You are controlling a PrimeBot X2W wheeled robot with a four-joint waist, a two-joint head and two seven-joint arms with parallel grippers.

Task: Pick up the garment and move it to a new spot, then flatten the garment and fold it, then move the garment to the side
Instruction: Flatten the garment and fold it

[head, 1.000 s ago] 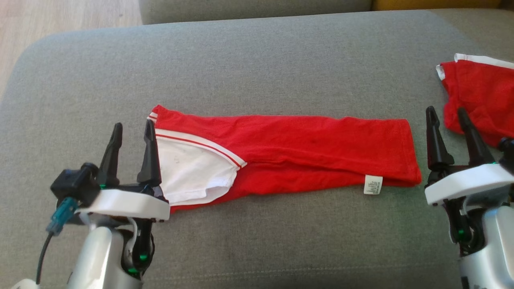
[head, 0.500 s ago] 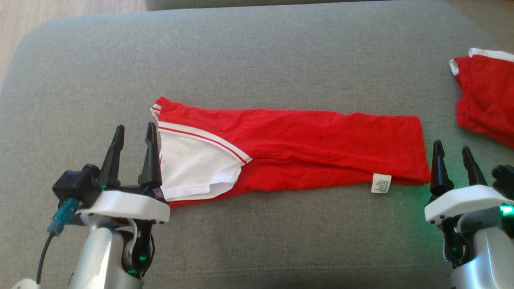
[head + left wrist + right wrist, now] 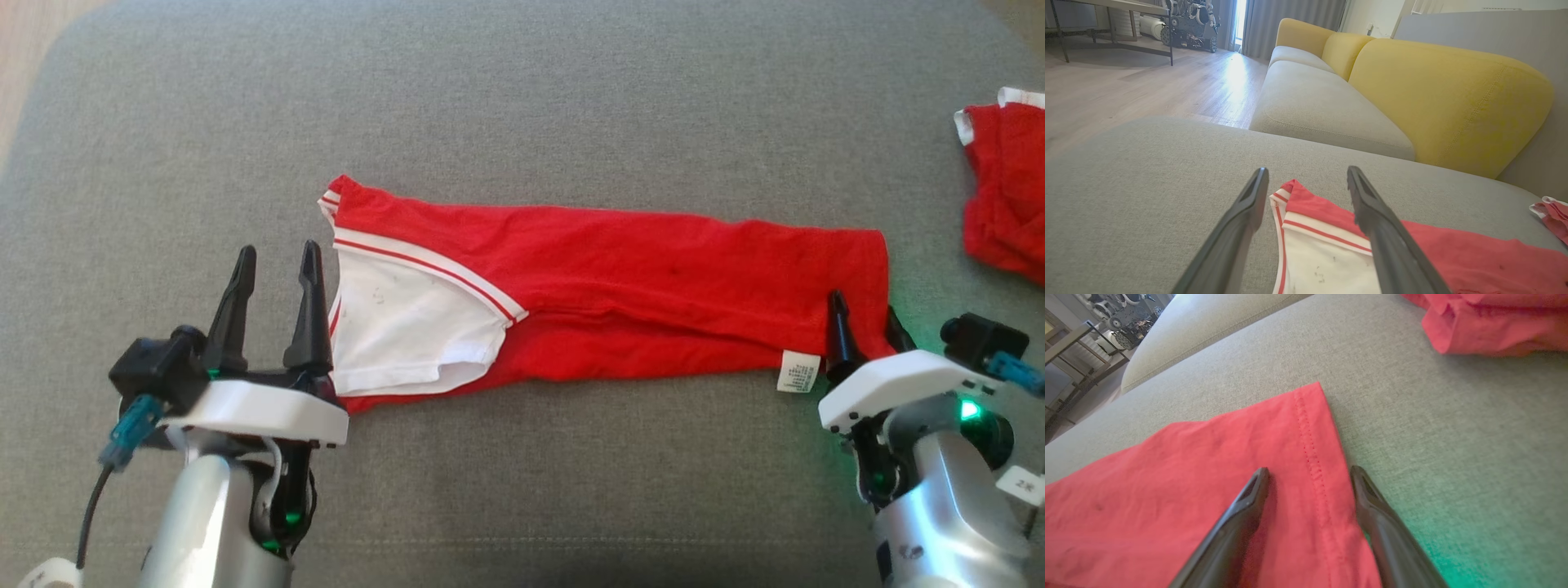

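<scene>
Right hand point(image 3: 863, 306) and left hand point(image 3: 277, 251) gape at opposite ends of the garment point(image 3: 653, 302).

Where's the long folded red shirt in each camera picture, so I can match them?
Head view: the red shirt stretches across the middle of the grey cushion.
Left wrist view: its white collar end sits bottom centre, between the fingers of the left pincer.
Right wrist view: its hem runs up between the fingers of the right pincer.
Shared landmark: the second red garment, at the right in every view.
</scene>
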